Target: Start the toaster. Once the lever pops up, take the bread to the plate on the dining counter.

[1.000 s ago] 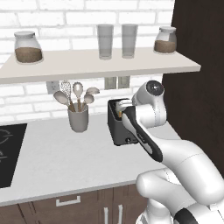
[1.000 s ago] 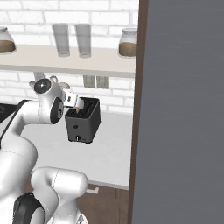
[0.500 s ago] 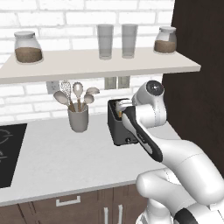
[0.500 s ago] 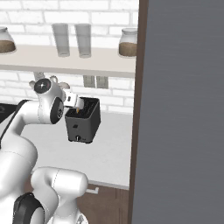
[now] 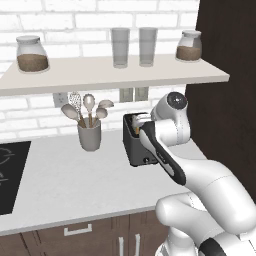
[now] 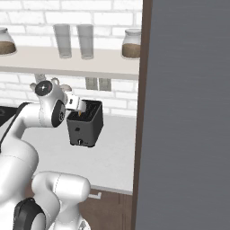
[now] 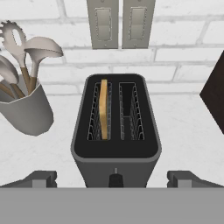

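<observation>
Gripper (image 7: 111, 179): jaws spread wide, nothing held, poised above the front edge of the toaster (image 7: 115, 127); you look down into both slots.

Lever (image 7: 115, 180): small dark tab on the toaster's front face, midway between your fingertips and just below them. Whether it is up or down cannot be told from here.

Bread (image 7: 103, 108): one slice standing on edge in the left slot, its crust showing above the grille; the right slot is empty.

Toaster: sits on the white worktop (image 5: 75, 185) against the brick wall, below two wall outlets (image 7: 120, 22).

Utensil crock (image 7: 25, 109): just beside the toaster on the left of the hand view, spoons leaning outward.

Handling note: to start it, you should bring one fingertip squarely onto the tab and press straight down its track. Keep your approach centred, so the spread jaws clear the toaster's corners and the crock.
</observation>
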Available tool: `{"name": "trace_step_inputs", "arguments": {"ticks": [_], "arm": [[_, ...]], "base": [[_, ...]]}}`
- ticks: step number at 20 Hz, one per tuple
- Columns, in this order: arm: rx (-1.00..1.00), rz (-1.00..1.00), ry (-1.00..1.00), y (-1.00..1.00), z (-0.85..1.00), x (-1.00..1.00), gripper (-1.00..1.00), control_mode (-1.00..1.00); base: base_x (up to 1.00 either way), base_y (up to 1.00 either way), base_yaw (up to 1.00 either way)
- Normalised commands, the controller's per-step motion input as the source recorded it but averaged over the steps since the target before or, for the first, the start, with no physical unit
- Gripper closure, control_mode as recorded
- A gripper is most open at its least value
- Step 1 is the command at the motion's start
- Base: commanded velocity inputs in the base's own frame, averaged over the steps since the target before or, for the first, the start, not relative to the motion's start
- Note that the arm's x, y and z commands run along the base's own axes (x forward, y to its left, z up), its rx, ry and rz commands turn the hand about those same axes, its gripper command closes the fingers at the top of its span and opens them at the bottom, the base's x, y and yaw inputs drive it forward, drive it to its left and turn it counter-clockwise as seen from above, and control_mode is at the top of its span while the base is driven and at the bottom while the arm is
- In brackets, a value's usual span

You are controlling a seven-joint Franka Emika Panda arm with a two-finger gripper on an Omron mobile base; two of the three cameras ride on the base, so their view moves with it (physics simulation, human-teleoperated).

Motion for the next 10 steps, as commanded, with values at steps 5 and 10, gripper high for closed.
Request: {"name": "trace_step_inputs", "arguments": {"ticks": [5, 10], "arm": [[0.0, 0.0, 0.0, 0.0, 0.0, 0.0, -1.0, -1.0], [0.0, 0.0, 0.0, 0.0, 0.0, 0.0, -1.0, -1.0]], "base": [[0.0, 0.0, 0.0], [0.0, 0.0, 0.0]]}}
